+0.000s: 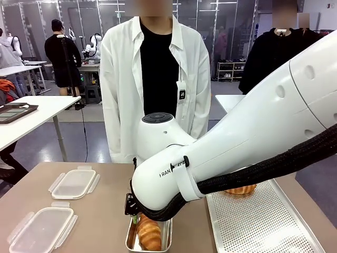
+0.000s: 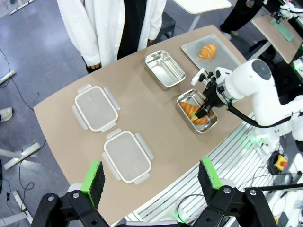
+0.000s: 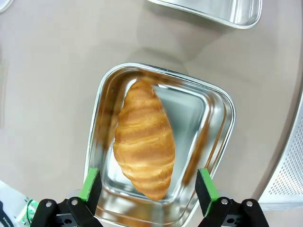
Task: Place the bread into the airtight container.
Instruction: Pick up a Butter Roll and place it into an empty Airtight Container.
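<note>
Bread is in the tin, right gripper open wide over it

It lies loose and slanted in the steel airtight container, between the right gripper's green pads and clear of both. The left gripper hangs high above the table, jaws spread wide too, holding nothing. A second croissant sits on the perforated tray, near an empty container.
</note>
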Motion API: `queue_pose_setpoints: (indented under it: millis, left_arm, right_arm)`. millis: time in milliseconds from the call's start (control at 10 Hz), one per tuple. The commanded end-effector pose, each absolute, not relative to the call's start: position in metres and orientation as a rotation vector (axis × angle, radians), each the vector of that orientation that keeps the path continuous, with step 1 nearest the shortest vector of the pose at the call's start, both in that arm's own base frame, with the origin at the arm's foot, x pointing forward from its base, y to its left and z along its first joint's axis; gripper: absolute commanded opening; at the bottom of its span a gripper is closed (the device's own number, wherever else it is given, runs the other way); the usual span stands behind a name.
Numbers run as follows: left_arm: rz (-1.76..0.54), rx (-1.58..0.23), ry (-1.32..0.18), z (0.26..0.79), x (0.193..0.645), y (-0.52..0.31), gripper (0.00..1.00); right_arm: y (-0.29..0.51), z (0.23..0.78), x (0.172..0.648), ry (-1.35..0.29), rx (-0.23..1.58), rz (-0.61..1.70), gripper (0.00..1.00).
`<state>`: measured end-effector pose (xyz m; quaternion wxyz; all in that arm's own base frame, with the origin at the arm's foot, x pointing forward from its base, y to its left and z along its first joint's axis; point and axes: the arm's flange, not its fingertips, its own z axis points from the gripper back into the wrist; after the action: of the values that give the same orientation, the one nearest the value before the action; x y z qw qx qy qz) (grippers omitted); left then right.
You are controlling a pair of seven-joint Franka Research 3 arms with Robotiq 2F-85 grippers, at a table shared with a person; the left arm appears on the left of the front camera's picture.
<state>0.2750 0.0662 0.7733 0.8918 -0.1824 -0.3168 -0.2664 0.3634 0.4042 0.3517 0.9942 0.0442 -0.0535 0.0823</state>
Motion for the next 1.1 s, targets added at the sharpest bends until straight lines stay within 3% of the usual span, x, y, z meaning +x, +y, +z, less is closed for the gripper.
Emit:
queue_pose_setpoints:
  millis: [0,200,500,800,1000]
  left_arm:
    - [-0.577,-0.385,-0.656,0.774,0.274,0.066,1.00]
    - [-0.577,-0.385,-0.656,0.774,0.274,0.066,1.00]
    - [-0.577,-0.385,-0.656,0.774,0.274,0.066,1.00]
    - [-0.577,-0.385,-0.656,0.774,0.274,0.066,1.00]
    - [-0.577,-0.385,-0.656,0.774,0.274,0.066,1.00]
  right_arm:
    - [0.397,0.376,0.365,-0.132,0.044,0.183,1.00]
    - [0.382,0.437,0.360,-0.048,0.066,0.208,1.00]
    - [0.345,0.538,0.340,-0.054,0.047,0.268,1.00]
    - [0.288,0.636,0.308,-0.149,0.089,0.299,1.00]
    - [0.231,0.674,0.301,-0.205,0.122,0.304,1.00]
